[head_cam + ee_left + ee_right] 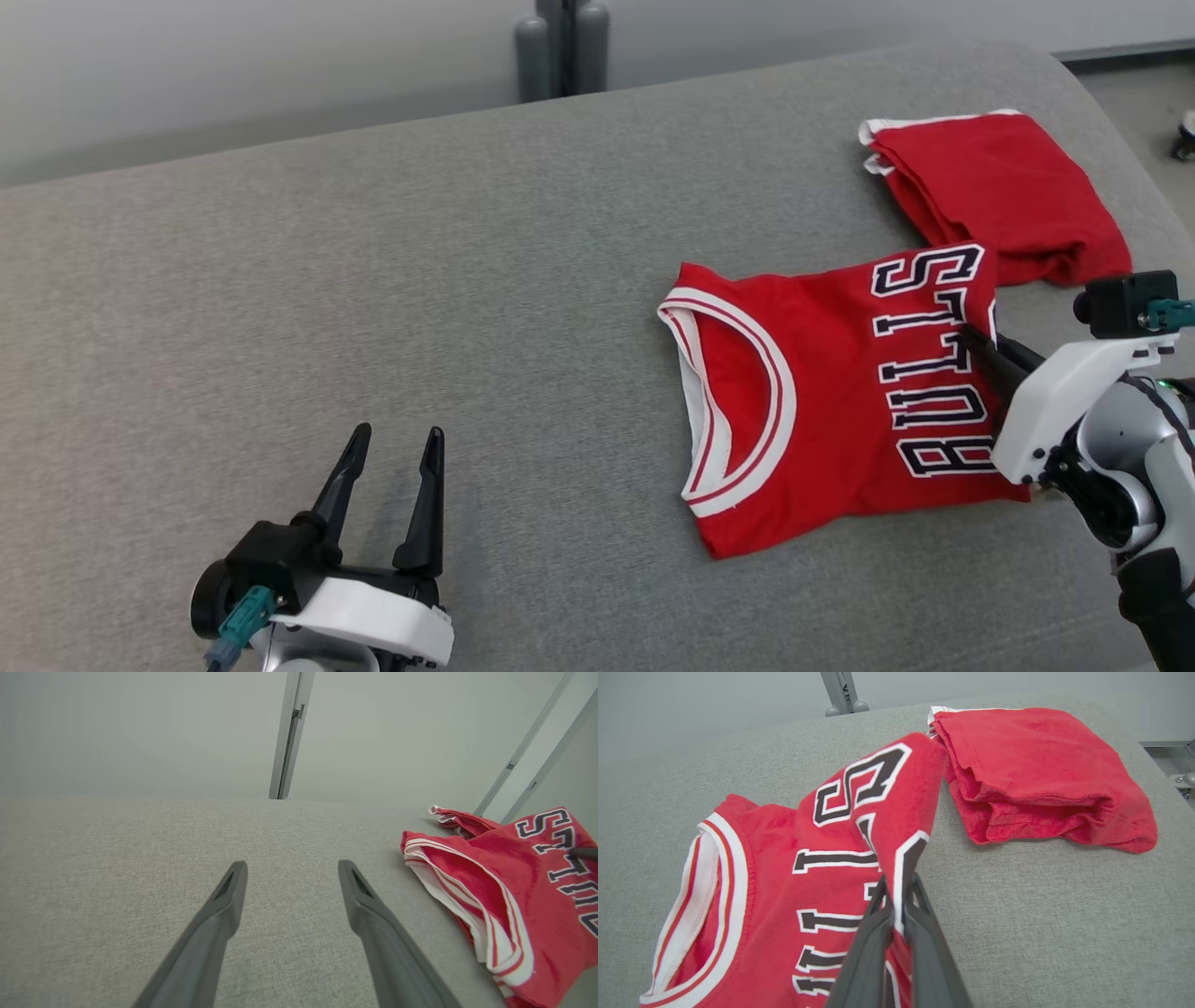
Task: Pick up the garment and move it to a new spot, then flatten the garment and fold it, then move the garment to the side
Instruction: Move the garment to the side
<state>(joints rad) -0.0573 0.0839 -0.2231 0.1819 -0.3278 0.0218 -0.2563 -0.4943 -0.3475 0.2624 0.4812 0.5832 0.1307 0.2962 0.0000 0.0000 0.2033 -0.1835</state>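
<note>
The garment is a red jersey with white trim and dark "BULLS" lettering, folded on the grey surface at the right. My right gripper is shut on its right edge by the lettering; in the right wrist view the fingertips pinch a raised ridge of the garment. My left gripper stands open at the lower left, well apart from the jersey, with nothing between its fingers. From the left wrist the garment lies to the right.
A second red cloth, folded, lies behind the jersey at the far right, also seen as the folded cloth. The grey padded surface spreads wide to the left. Its rounded right edge drops to the floor.
</note>
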